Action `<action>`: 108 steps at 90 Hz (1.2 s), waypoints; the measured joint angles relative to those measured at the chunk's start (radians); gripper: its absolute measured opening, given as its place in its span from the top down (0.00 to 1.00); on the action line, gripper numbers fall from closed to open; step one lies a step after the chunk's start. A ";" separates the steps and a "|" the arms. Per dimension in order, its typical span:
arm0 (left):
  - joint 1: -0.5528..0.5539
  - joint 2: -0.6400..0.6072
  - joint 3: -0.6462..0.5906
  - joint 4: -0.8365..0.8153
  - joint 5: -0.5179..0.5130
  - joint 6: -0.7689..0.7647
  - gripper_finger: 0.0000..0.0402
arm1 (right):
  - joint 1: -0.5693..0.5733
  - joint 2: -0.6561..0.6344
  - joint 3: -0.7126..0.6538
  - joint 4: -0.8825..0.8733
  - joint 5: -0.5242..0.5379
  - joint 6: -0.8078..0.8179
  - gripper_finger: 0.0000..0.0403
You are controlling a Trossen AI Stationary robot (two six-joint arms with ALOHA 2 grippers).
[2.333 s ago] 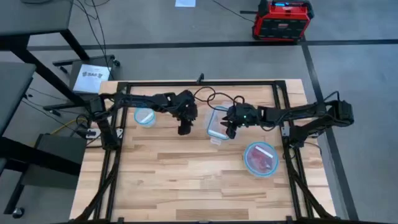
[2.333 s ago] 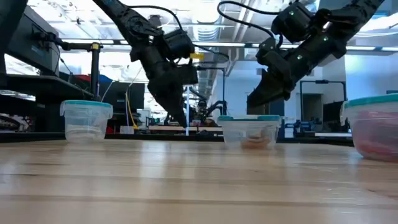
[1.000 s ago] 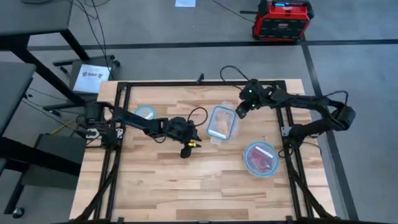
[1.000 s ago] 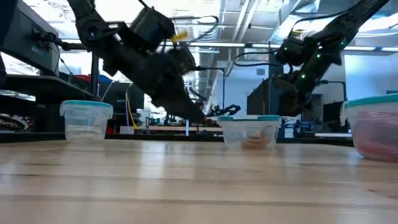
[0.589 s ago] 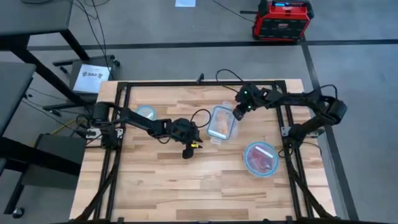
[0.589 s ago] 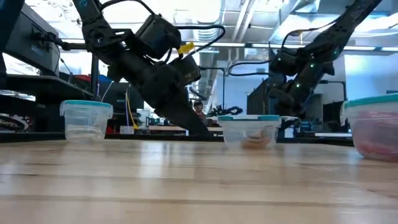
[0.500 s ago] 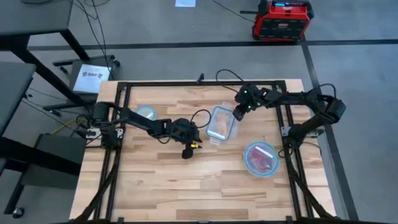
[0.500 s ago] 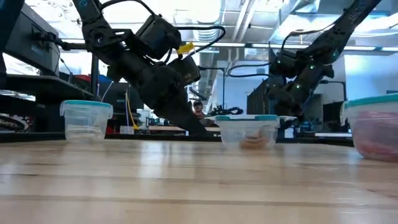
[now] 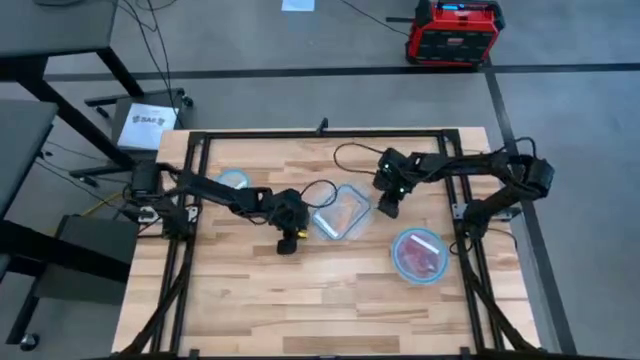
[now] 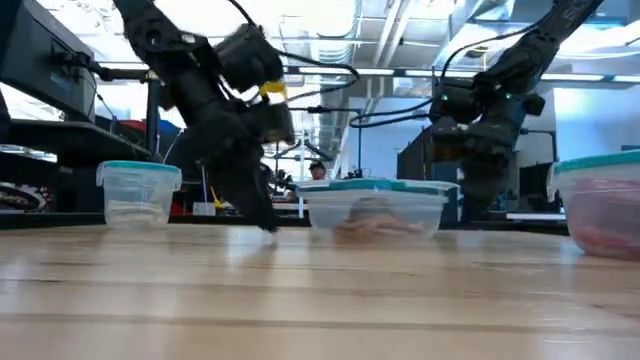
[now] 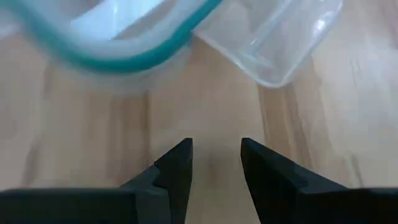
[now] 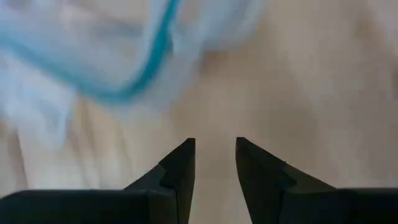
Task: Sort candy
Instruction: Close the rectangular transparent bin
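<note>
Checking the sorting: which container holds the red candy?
The round container nearest the right arm's base; the rectangular one holds pale contents, the small round one has something whitish in the bottom.

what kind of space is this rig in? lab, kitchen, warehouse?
Most likely a robotics lab or workshop. The butcher-block table sits in a black metal frame on bare grey concrete, a red and black power unit stands on the floor behind it, and the low view shows equipment racks and an open ceiling.

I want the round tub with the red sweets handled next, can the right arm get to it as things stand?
Probably yes. The right pincer hangs open and empty beside the rectangular container, and the round tub sits just past it on the same side of the table, with bare wood and nothing standing between them.
</note>
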 joint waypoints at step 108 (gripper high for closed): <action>-0.094 -0.091 -0.102 0.003 -0.032 -0.199 0.69 | 0.267 0.355 0.050 0.917 0.173 -0.035 1.00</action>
